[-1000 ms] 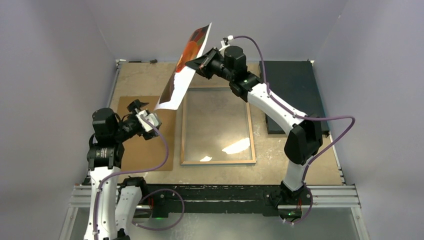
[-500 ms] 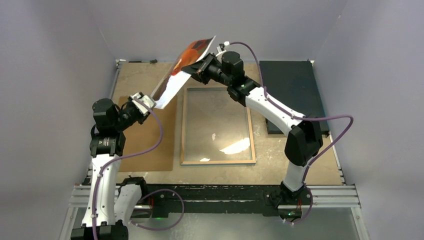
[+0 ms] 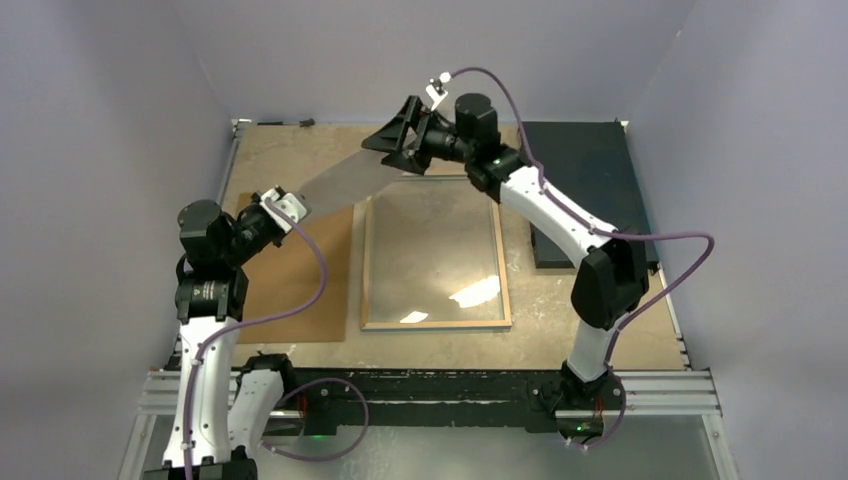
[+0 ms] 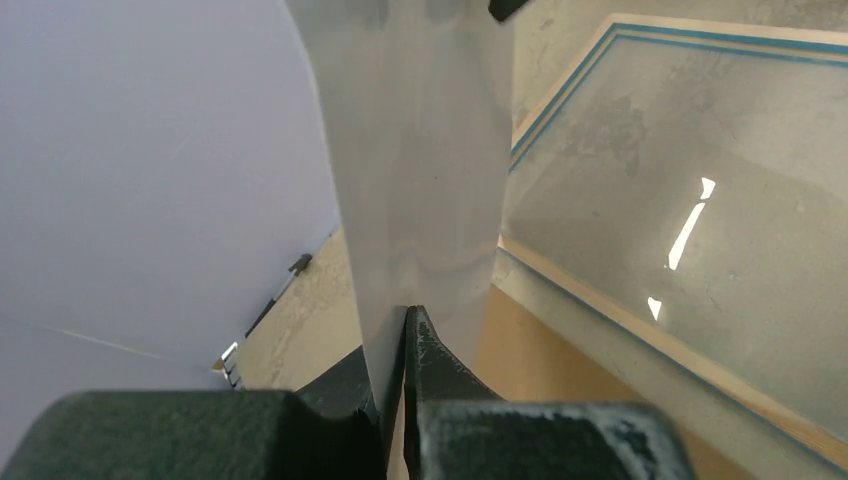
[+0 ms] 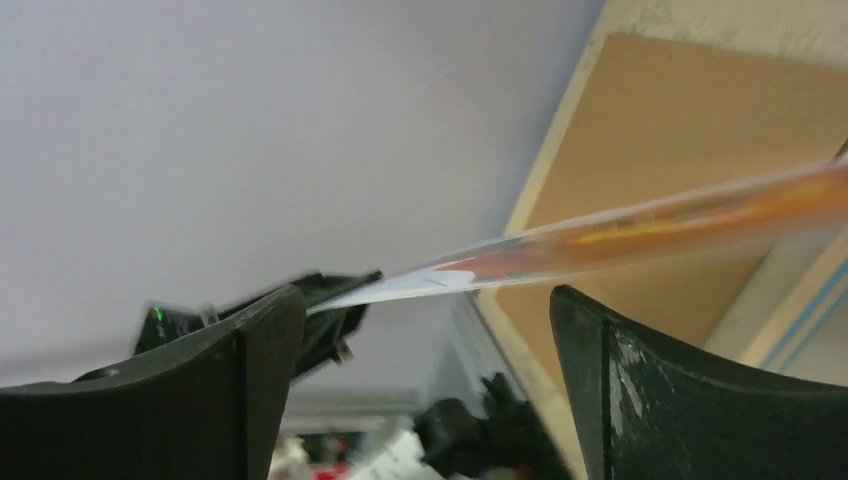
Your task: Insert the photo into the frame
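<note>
Your left gripper [image 4: 404,320] is clamped shut on the near short edge of the photo [image 3: 345,178], fingers [image 4: 432,365] pinched tight with the sheet running up out of them. The photo is off the table [image 3: 290,150], stretched in the air from the left gripper toward the right gripper [image 5: 425,300], plain white back showing from above, orange print side seen edge-on in the right wrist view. Your right gripper's jaws stand wide apart at the photo's far end; the sheet's edge passes by the gap, and contact there is hard to tell, looks like none. The frame [image 3: 436,324] lies flat mid-table, tan rear rim up, glass bare, just beside and below the photo. The brown backing board [image 3: 290,280] sits left of the frame, the dark mat [image 3: 585,190] right of it.
</note>
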Available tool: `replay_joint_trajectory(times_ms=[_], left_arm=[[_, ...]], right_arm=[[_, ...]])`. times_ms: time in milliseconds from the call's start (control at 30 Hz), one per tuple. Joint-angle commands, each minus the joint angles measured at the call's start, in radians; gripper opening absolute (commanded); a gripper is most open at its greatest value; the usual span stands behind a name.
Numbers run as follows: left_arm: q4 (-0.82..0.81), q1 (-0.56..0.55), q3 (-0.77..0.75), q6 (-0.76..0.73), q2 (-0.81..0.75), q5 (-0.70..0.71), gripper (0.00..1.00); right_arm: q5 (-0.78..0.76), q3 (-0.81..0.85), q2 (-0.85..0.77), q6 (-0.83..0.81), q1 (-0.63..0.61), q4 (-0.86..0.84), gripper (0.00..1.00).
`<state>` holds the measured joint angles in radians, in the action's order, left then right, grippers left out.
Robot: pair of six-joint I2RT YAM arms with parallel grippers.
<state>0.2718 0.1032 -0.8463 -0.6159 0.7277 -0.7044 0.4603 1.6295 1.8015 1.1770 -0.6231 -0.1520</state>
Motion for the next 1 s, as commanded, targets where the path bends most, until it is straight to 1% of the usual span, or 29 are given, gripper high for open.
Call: replay_joint_trajectory(times_ms=[0, 33, 67, 100, 167, 267, 367, 433, 500, 600, 667, 700, 733, 833, 967], left_arm=[[0.060, -0.003, -0.085, -0.059, 0.035, -0.055, 0.00], [0.071, -0.002, -0.096, -0.066, 0.045, -0.071, 0.00], [0.077, -0.001, -0.105, -0.070, 0.048, -0.087, 0.00], [0.087, -0.002, -0.113, -0.079, 0.055, -0.107, 0.00], [0.101, -0.003, -0.126, -0.096, 0.066, -0.137, 0.00], [0.112, -0.003, -0.150, -0.109, 0.075, -0.145, 0.00], [0.165, -0.003, -0.183, -0.167, 0.080, -0.149, 0.00], [0.183, -0.002, -0.190, -0.192, 0.079, -0.151, 0.00], [0.191, -0.003, -0.196, -0.204, 0.076, -0.157, 0.00], [0.193, -0.002, -0.204, -0.208, 0.070, -0.167, 0.00], [0.193, -0.003, -0.207, -0.208, 0.067, -0.170, 0.00], [0.195, -0.003, -0.209, -0.209, 0.066, -0.169, 0.00], [0.199, -0.002, -0.212, -0.211, 0.065, -0.167, 0.00], [0.214, -0.003, -0.218, -0.237, 0.060, -0.164, 0.00], [0.210, -0.003, -0.217, -0.240, 0.049, -0.160, 0.00]], right_arm=[[0.419, 0.228, 0.014, -0.573, 0.096, 0.141, 0.98], [0.459, 0.305, 0.025, -0.767, 0.103, 0.288, 0.99], [0.419, 0.381, 0.029, -0.974, 0.105, 0.460, 0.99], [0.371, 0.383, 0.003, -1.096, 0.107, 0.532, 0.99], [0.340, 0.258, -0.096, -1.157, 0.113, 0.431, 0.99], [0.297, 0.095, -0.239, -1.314, 0.113, 0.296, 0.99], [0.369, -0.022, -0.348, -1.414, 0.110, 0.180, 0.99], [0.413, -0.058, -0.372, -1.476, 0.099, 0.157, 0.99], [0.432, -0.059, -0.365, -1.525, 0.078, 0.170, 0.99], [0.387, 0.003, -0.312, -1.611, 0.012, 0.274, 0.97], [0.318, 0.045, -0.272, -1.668, -0.044, 0.340, 0.96], [0.273, 0.056, -0.254, -1.685, -0.070, 0.355, 0.98], [0.245, 0.062, -0.241, -1.694, -0.087, 0.364, 0.97], [0.209, 0.053, -0.220, -1.701, -0.102, 0.352, 0.92], [0.183, 0.002, -0.237, -1.685, -0.107, 0.290, 0.79]])
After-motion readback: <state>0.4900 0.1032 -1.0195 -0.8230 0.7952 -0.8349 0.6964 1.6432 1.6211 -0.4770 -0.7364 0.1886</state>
